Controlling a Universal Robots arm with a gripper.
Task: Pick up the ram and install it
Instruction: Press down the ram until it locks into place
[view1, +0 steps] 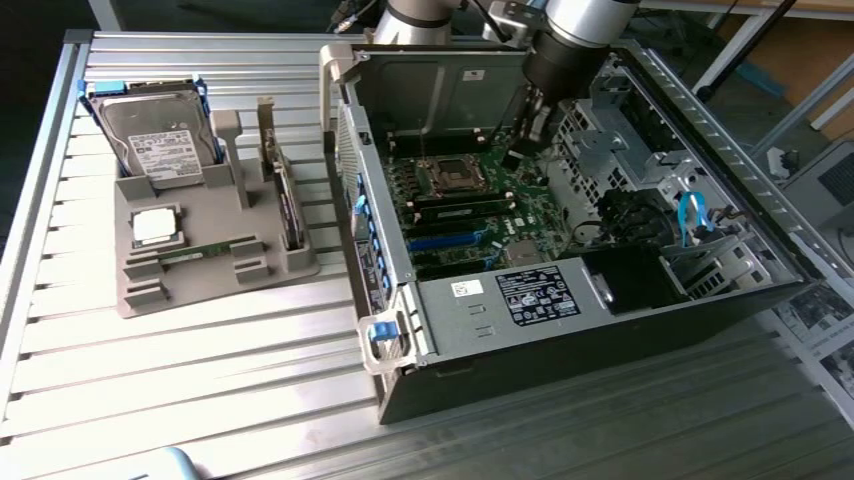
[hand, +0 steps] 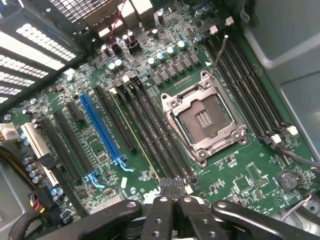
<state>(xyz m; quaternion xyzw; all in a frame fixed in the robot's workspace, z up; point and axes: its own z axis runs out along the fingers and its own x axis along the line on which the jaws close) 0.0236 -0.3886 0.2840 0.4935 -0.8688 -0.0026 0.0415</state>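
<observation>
1. My gripper (view1: 527, 140) hangs inside the open computer case (view1: 561, 340), low over the motherboard (hand: 250, 170). The jaws are pressed together with nothing pinched between them.
2. In the wrist view my gripper (hand: 172, 192) sits just above the near ends of the long black memory slots beside the CPU socket (hand: 205, 120). The tips do not touch the board.
3. The seated ram (hand: 135, 135) stands on edge in one of those slots and shows as a thin pale line. Its long axis runs along the slot, parallel to the blue slot (hand: 102, 130), and one end points toward my fingertips.
4. In the exterior view the seated ram (view1: 461, 207) is a green strip just below the CPU socket (view1: 447, 172). It lies across the board from the exterior view's left to its right.
5. The tray ram (view1: 207, 250) lies in the grey holder (view1: 267, 270) outside the case, well apart from me. Its long axis also runs roughly left to right in the exterior view.
</observation>
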